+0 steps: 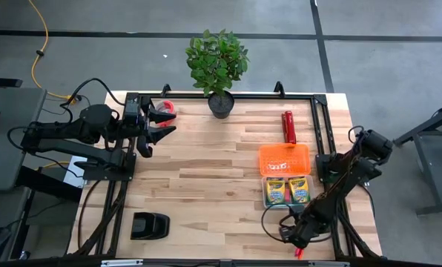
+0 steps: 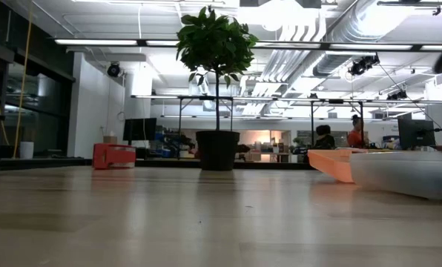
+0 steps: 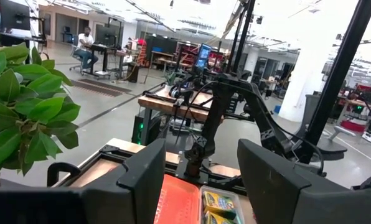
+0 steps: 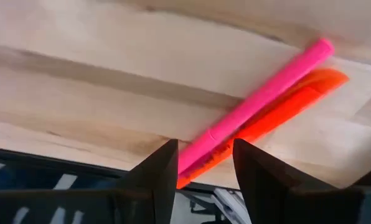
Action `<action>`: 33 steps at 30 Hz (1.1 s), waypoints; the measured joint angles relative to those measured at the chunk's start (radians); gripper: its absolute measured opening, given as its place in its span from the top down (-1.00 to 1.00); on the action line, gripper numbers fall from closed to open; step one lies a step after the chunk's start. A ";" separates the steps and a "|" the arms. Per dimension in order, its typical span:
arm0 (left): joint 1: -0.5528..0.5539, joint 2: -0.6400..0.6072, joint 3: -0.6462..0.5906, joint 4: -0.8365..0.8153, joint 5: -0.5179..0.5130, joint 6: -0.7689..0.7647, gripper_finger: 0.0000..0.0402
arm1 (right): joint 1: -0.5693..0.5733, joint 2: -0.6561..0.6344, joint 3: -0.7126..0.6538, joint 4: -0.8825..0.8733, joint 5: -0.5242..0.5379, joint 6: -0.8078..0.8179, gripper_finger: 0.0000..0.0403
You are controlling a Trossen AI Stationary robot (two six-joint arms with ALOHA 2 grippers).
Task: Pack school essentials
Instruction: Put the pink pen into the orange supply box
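While the left end effector (image 1: pixel 162 119) waits spread at upper left, the right end effector (image 4: pixel 204 163) sits part open around a pink marker (image 4: pixel 260 102) and an orange one, still lying on the counter (image 1: pixel 206 178) at lower right, long axis running diagonally away from the fingers.

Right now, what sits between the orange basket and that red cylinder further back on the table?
Nothing: in the high view only bare wood shows between the orange basket and the red cylinder, which lies just behind it on the table.
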 joint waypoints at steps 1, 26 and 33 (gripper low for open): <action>0.000 0.000 0.000 0.000 0.000 0.000 0.06 | -0.003 0.001 0.000 -0.003 0.001 -0.005 0.28; 0.000 0.000 0.000 0.000 -0.016 -0.002 0.06 | -0.024 0.051 0.000 0.021 0.048 -0.048 0.28; 0.000 0.000 0.000 0.001 -0.018 -0.010 0.06 | -0.055 0.024 -0.002 0.023 0.101 -0.136 0.28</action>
